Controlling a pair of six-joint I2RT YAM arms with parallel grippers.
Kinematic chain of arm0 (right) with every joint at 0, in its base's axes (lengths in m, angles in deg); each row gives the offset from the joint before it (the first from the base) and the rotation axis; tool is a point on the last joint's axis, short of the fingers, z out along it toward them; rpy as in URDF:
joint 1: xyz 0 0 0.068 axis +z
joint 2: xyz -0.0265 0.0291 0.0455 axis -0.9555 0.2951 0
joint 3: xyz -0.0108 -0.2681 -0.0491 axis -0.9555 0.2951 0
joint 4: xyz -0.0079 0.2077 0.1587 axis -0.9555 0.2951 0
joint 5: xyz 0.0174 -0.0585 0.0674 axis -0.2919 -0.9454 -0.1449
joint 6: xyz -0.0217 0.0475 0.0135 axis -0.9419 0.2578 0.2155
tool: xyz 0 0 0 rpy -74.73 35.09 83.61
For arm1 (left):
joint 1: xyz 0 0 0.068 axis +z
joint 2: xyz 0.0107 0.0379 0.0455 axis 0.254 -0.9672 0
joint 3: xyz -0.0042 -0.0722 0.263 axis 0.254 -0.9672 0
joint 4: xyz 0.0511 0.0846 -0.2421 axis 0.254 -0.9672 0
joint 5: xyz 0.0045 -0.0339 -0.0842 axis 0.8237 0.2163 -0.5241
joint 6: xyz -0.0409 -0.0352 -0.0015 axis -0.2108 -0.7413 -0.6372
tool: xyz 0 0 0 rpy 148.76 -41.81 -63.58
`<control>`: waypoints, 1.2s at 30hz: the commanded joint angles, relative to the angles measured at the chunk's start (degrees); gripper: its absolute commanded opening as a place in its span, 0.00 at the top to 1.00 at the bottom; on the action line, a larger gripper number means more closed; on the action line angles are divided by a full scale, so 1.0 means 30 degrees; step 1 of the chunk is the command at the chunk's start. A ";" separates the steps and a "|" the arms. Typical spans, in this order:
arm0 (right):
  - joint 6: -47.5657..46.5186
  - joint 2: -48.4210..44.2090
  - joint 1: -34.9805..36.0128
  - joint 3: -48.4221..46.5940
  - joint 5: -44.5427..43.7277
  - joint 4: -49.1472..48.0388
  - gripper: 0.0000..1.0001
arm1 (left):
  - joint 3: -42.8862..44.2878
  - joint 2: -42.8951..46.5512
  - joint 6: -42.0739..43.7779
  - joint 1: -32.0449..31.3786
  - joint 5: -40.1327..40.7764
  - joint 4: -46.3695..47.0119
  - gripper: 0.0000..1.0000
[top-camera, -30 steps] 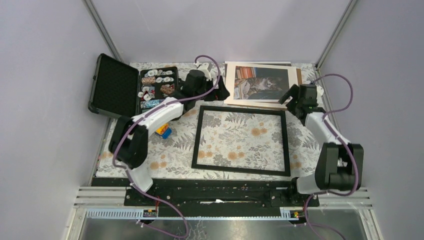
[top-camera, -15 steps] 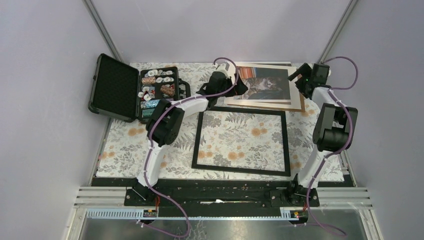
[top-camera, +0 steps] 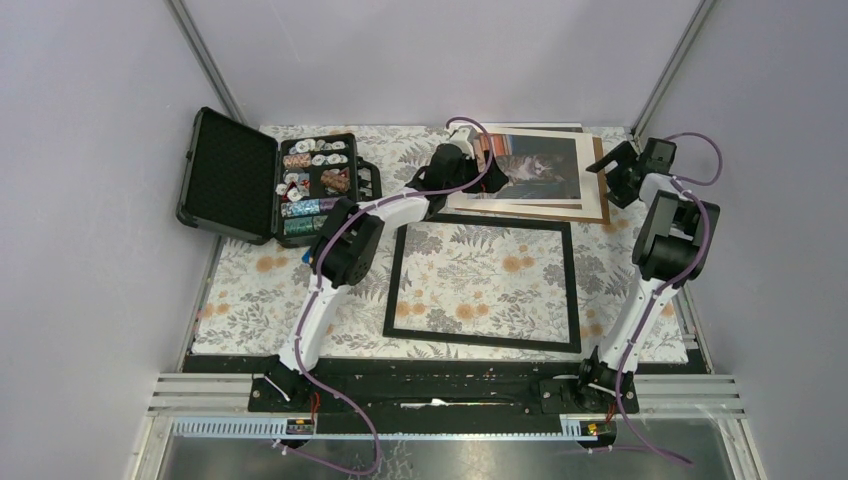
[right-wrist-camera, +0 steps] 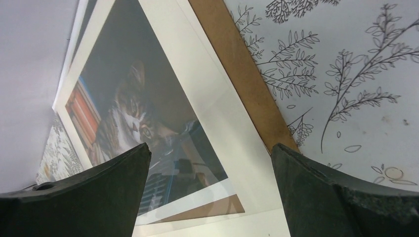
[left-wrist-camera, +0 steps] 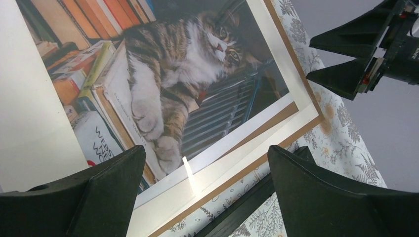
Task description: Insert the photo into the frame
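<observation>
The photo, a tabby cat sprawling beside colourful stacked books, is lying flat between the left gripper and right gripper, seemingly beneath the left one; the thin black frame is lying empty just in front of both.

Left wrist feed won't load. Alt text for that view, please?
The cat photo lies flat below the open left gripper, cream border and brown board under it. The open right gripper hangs beyond its edge, and the black frame shows at the bottom.

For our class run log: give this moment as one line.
left gripper: open, above photo | right gripper: open, near photo's right side | frame: empty | photo: outside frame
</observation>
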 commanded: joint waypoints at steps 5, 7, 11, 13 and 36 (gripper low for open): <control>-0.1213 0.0305 0.0174 -0.1133 0.0483 0.1145 0.00 | 0.1272 -0.0441 0.0434 -0.0248 0.0271 0.0385 0.01; -0.1691 0.0195 0.0198 -0.1284 0.0247 0.1714 0.01 | 0.1224 -0.0665 -0.0308 -0.0249 0.0312 0.0342 0.01; -0.2431 -0.0418 0.0203 -0.0424 -0.0540 0.1989 0.01 | 0.1217 -0.1104 -0.1652 -0.0246 0.0221 0.0224 0.01; -0.2637 -0.0595 0.0199 -0.0246 -0.0567 0.2098 0.01 | 0.1164 -0.1222 -0.2052 -0.0227 0.0198 0.0196 0.01; -0.2809 -0.2097 0.0320 0.2627 0.0844 0.1858 0.06 | 0.0614 -0.2028 -0.5071 0.0353 -0.0304 -0.0047 0.01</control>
